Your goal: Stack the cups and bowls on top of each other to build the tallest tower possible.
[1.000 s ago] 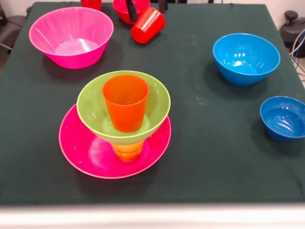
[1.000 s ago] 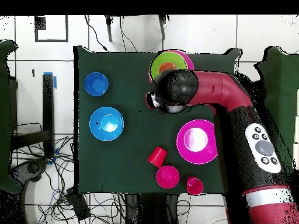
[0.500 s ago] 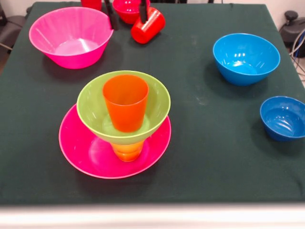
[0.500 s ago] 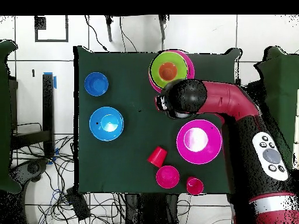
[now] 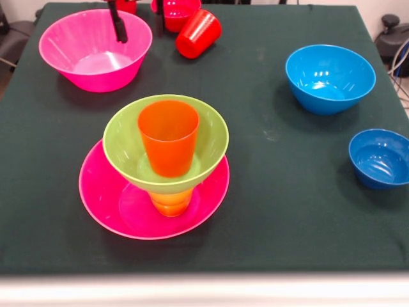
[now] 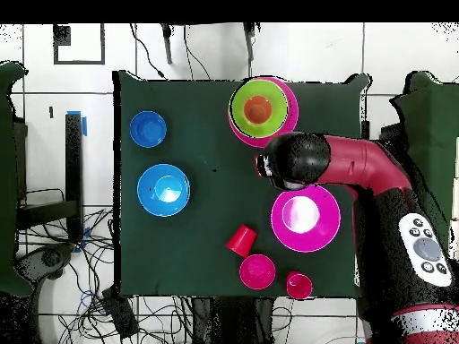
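Observation:
The tower stands near the front: a wide pink bowl point(image 5: 118, 208), a yellow cup point(image 5: 170, 202), a lime green bowl point(image 5: 124, 144) and an orange cup point(image 5: 168, 137) upright inside it. From above the tower point(image 6: 258, 109) shows clear of the arm. My gripper point(image 5: 138, 14) hangs open and empty high over the table, between the tower and the big pink bowl. In the front view one black finger point(image 5: 117, 20) shows against the big pink bowl point(image 5: 77, 54); the other shows against the small red bowl point(image 5: 180, 13). A red cup point(image 5: 199, 33) lies tipped beside that bowl. The arm's head point(image 6: 300, 161) hides the gripper from above.
A light blue bowl point(image 5: 330, 78) and a small dark blue bowl point(image 5: 381, 157) sit on the right side. Another red cup point(image 5: 125, 4) stands at the far edge. The green cloth point(image 5: 275, 211) ends at a pale table edge in front.
In the front view the gripper has slid left, from in front of the small red bowl and tipped cup to in front of the big pink bowl's rim. From above, the arm's head has drawn off the tower.

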{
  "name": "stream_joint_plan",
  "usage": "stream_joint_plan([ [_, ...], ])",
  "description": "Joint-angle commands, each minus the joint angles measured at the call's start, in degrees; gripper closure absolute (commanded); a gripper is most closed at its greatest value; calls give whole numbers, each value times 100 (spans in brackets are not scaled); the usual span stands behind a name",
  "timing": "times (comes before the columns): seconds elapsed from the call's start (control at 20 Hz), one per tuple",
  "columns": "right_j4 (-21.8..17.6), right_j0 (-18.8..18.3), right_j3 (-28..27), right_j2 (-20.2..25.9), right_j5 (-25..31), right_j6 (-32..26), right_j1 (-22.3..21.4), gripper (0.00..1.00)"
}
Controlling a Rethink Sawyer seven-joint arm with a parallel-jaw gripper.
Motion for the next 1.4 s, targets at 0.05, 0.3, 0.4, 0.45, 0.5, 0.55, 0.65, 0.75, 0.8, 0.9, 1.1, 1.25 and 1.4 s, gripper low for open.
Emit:
stream_joint_plan([
  [0.05,-427,103,142,-356,-314,417,514,0],
  [0.3,-358,153,108,-421,-486,542,698,0],
  [0.4,-330,176,84,-452,-575,613,784,0],
  [0.45,-318,182,68,-454,-624,623,820,0],
  [0.5,-304,191,51,-461,-638,628,855,0],
  [0.55,-289,201,35,-475,-645,646,876,0],
  [0.65,-289,216,16,-506,-717,662,940,0],
  [0.75,-308,207,24,-536,-858,652,1013,0],
  [0.8,-303,207,38,-554,-913,657,1039,0],
  [0.9,-272,209,40,-585,-976,657,1094,0],
  [1.1,-239,226,56,-659,-1051,652,1167,0],
  [1.25,-297,266,135,-798,-1058,651,1127,0],
  [1.4,-385,337,112,-942,-1094,649,1154,0],
])
